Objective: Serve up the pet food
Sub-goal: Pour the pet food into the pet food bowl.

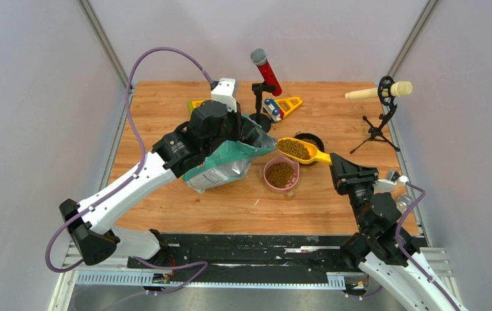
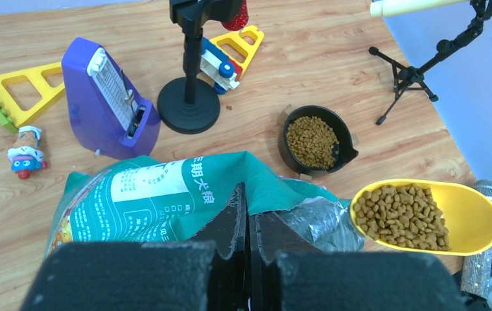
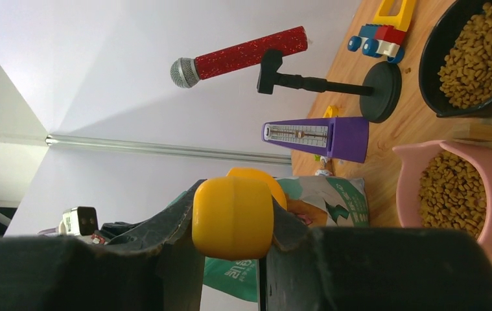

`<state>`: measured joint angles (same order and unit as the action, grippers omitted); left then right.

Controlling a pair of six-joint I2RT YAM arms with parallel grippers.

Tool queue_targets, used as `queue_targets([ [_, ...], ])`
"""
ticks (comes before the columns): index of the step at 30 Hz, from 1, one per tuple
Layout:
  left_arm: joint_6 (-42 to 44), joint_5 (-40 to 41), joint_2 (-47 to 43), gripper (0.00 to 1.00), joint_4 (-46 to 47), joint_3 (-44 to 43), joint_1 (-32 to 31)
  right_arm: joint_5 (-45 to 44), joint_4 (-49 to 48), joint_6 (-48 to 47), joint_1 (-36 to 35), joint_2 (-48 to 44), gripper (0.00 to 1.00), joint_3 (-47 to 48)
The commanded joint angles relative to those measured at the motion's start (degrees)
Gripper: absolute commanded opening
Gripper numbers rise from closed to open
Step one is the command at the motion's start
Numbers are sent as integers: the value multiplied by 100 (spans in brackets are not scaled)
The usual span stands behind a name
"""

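Note:
The teal-green bag with a white label lies tilted on the wooden table, its torn mouth facing right. My left gripper is shut on the bag's top edge; in the left wrist view the fingers pinch the teal fold. My right gripper is shut on the handle of a yellow scoop. The scoop is full of brown kibble and hangs level just outside the bag mouth, above the gap between a pink bowl and a black bowl. Both bowls hold kibble.
A red microphone on a black stand, a purple metronome, yellow toy triangles and a small toy figure stand behind the bag. A cream microphone on a tripod is at the back right. A thin white scrap lies near the front.

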<state>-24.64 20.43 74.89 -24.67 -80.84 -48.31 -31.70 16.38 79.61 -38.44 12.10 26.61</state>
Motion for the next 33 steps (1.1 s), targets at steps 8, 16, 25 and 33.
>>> queue_targets([
  [8,-51,169,-227,0,533,-5,7,-304,418,335,20,-504,0,-508],
  [16,-91,75,-40,0,613,-67,7,-102,405,182,20,-855,0,-460],
  [25,-93,113,46,0,586,-112,-18,-294,500,18,20,-943,0,-528],
  [33,-32,171,-7,0,594,-37,-20,-535,808,-1,20,-686,0,-728],
])
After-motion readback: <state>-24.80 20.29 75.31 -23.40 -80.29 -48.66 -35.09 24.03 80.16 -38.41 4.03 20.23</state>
